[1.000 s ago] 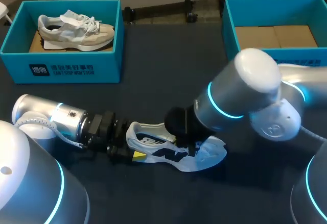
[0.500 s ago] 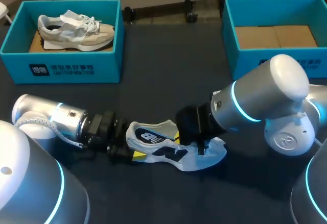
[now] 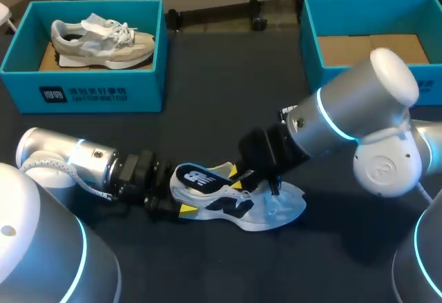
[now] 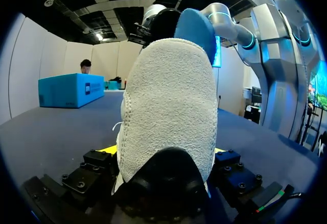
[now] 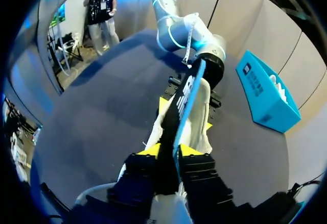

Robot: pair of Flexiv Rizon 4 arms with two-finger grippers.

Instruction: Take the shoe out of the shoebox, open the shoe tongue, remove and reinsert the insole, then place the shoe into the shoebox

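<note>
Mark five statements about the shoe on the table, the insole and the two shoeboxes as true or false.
1. The left gripper is shut on the heel of the shoe. True.
2. The insole lies flat inside the shoe. False: the right gripper pinches it, and its heel end is raised above the shoe's opening.
3. The right shoebox holds a shoe. False: only its cardboard bottom shows.
4. A beige shoe lies in the left shoebox. True.
5. The shoe in the left gripper hangs above the table. False: it rests on it, between the boxes and the robot.
</note>
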